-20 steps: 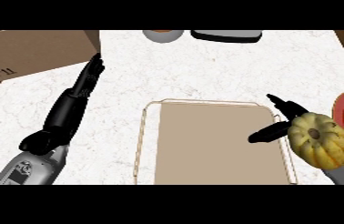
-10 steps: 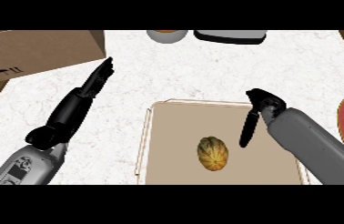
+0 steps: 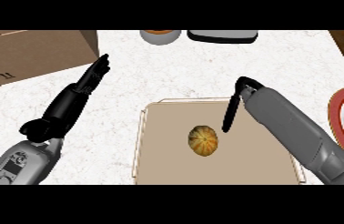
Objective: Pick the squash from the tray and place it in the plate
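So the squash is sitting loose near the middle of the tan tray, stem end pointing kind of away, and nothing is touching it. The right hand is hanging over the far right part of the tray with its fingers straight and pointing down, holding nothing, just up and to the right of the squash. My guess is it's lining itself up above the thing so it can drop down and wrap around it, since a round, ribbed squash like that probably wants a grab from the top or side. The plate is only peeking in as a red rim at the right edge, so the carry looks like a short trip rightward past the tray's lip. The left hand is lying out on the white counter to the left of the tray, fingers stretched flat and apart from everything, seemingly parked out of the way. At the far left there's a cardboard box.
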Available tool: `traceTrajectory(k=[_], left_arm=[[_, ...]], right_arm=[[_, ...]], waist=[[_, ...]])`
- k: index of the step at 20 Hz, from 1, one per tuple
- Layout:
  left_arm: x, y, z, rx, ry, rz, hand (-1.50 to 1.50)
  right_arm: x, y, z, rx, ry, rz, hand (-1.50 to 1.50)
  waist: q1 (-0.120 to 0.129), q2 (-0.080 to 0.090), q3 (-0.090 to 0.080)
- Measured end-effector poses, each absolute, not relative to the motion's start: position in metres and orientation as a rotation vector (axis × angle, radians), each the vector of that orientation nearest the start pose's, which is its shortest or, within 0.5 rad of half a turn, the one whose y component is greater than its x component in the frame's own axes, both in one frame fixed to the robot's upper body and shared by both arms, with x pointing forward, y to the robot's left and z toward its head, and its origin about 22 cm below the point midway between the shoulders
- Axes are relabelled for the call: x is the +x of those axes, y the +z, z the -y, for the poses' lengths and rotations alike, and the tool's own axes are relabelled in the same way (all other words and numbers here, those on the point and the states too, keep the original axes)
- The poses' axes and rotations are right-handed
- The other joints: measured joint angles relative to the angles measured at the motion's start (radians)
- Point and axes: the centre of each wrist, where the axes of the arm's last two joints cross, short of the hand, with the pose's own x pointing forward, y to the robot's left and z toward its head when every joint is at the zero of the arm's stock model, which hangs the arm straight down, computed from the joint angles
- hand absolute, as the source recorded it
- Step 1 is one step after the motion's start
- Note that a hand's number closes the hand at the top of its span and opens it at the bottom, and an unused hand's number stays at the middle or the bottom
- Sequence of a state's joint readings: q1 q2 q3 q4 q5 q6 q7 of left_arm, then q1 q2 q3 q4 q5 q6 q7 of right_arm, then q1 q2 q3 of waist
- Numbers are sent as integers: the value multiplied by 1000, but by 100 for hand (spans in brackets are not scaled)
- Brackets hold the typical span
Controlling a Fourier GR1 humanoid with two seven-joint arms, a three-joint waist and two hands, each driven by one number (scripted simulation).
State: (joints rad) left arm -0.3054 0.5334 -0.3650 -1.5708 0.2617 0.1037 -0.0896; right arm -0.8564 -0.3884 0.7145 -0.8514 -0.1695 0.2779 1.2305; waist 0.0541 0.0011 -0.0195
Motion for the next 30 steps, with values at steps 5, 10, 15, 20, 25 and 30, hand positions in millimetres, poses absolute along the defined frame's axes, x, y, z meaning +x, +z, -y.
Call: traceTrajectory(k=[5,10,15,20,25,30], left_arm=[[291,80,-240,-31,-513,1790,0],[292,81,-243,-31,-505,1786,0],[290,82,-245,-25,-497,1781,0],[288,80,-252,-10,-485,1775,0],[284,79,-256,6,-477,1773,0],[280,78,-257,2,-470,1770,0]], right_arm=[[412,59,159,-546,927,98,-150],[429,65,154,-548,933,37,-150],[445,76,146,-548,916,-11,-150],[451,78,138,-516,901,-55,-150],[450,68,133,-485,916,-109,-150],[448,58,131,-466,937,-165,-150]], waist=[[-1,0,-2],[-1,1,3],[-9,-2,8],[-27,-5,10],[-40,-8,9],[-49,-12,8]])
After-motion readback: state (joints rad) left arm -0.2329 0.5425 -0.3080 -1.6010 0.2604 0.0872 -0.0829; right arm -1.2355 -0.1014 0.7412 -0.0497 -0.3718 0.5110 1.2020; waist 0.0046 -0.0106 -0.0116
